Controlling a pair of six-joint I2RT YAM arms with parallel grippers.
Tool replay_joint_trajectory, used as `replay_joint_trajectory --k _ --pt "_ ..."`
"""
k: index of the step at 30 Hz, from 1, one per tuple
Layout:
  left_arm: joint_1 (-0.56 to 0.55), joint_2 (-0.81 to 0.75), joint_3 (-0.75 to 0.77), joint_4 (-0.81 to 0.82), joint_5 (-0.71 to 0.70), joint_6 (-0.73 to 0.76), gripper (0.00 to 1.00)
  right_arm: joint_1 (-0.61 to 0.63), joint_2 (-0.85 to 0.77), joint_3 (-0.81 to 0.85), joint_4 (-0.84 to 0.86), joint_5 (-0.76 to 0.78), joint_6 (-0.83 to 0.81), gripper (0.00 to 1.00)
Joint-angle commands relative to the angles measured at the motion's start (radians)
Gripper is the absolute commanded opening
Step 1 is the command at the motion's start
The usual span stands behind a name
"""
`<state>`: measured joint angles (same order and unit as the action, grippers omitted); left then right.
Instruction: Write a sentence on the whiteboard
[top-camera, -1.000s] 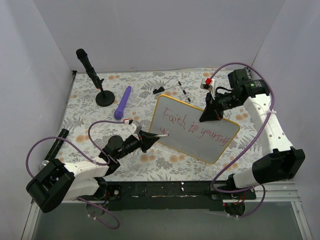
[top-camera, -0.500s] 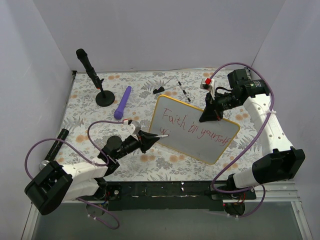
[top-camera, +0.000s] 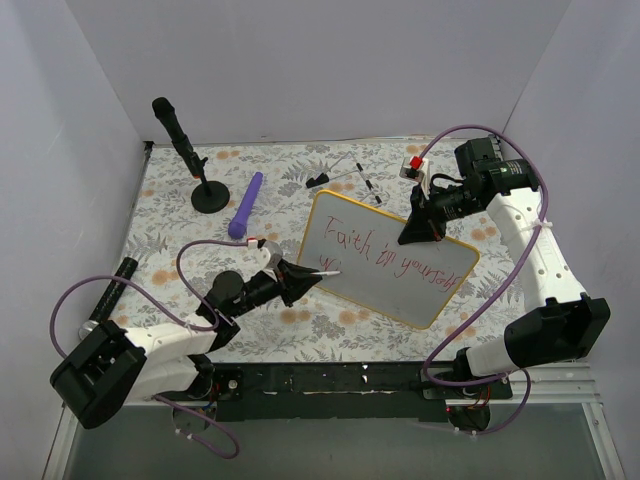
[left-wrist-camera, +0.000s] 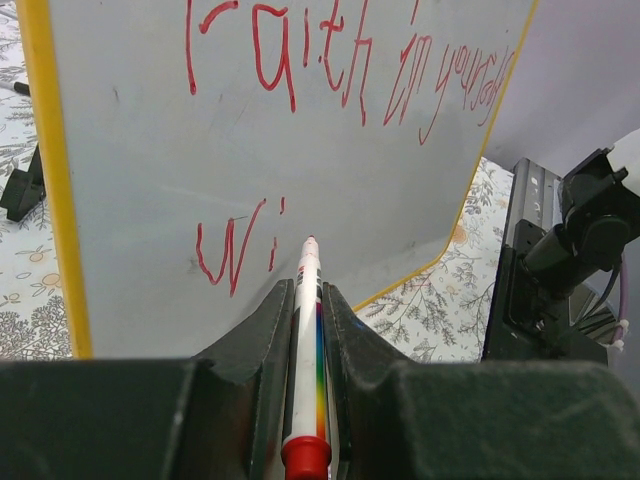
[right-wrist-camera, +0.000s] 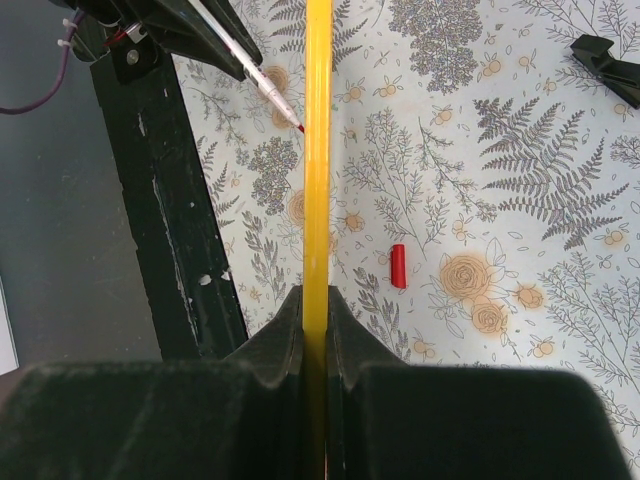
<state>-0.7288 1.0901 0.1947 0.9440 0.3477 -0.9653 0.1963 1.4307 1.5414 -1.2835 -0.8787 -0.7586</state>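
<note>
Left jaws clench the marker (left-wrist-camera: 306, 320), tip at the whiteboard (left-wrist-camera: 130, 150) below the sentence (left-wrist-camera: 350, 70). Only the right wrist view resolves right jaws clamping its yellow rim (right-wrist-camera: 318, 150).

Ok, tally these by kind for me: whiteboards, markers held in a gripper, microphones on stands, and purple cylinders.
whiteboard: 1
marker held in the left gripper: 1
microphone on a stand: 1
purple cylinder: 1
Total: 4
</note>
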Motion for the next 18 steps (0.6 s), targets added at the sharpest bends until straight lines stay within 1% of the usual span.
replay_joint_trajectory --k 1,11,18 --pt "-0.003 0.033 0.051 0.045 -0.001 0.002 0.0 -0.001 -0.047 0.023 0.006 -0.115 0.022 0.01" --pt "-0.003 0.06 0.064 0.042 -0.027 0.017 0.0 -0.001 -0.046 0.023 0.006 -0.115 0.021 0.01" --pt "-0.003 0.085 0.04 0.029 -0.046 0.028 0.0 -0.003 -0.049 0.025 0.004 -0.115 0.021 0.01"
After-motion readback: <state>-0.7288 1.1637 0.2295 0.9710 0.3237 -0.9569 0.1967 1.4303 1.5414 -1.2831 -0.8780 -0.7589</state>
